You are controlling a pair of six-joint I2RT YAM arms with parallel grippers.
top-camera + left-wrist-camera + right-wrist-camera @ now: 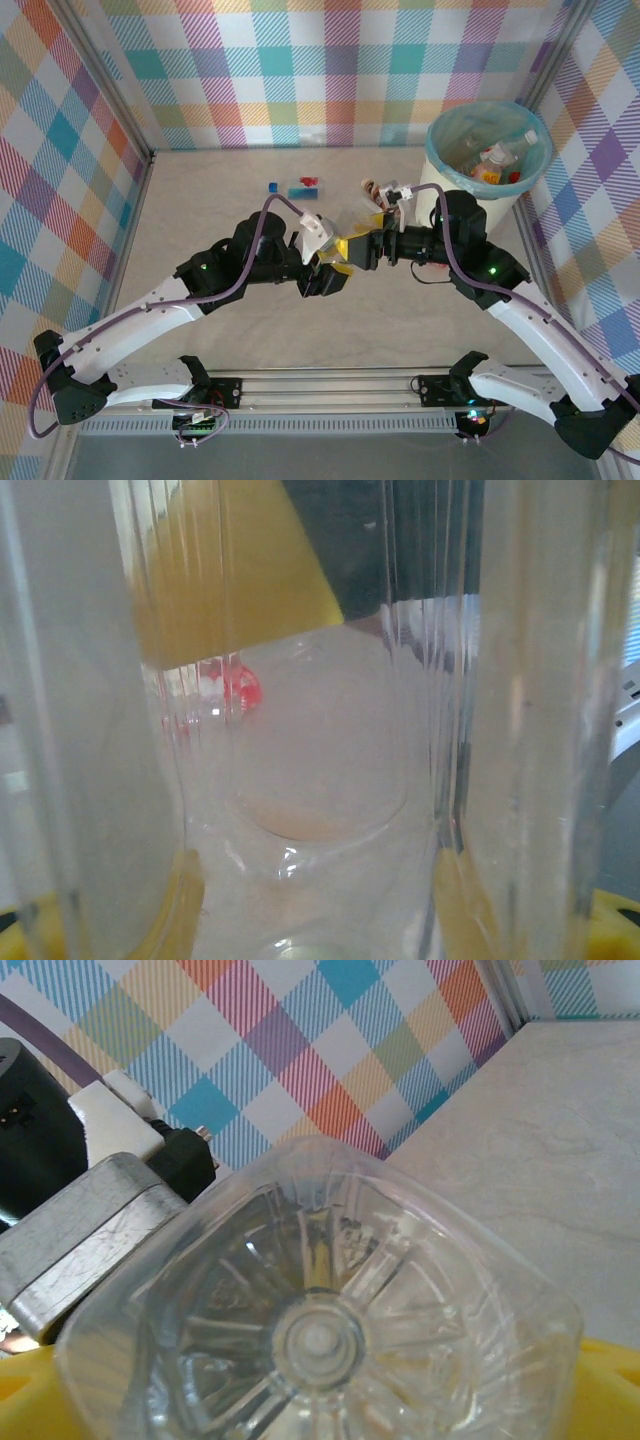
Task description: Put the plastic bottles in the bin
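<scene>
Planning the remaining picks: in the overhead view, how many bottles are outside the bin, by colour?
Clear bottle, held off the table: 1
Blue-and-red bottle: 1
Brown-banded bottle: 1
Total: 3 outside the bin; a red patch under the right arm is too hidden to count.

Top camera overhead behind arms [150, 310], facing table [230, 200]; both wrist cameras close on same clear bottle [320, 1340].
</scene>
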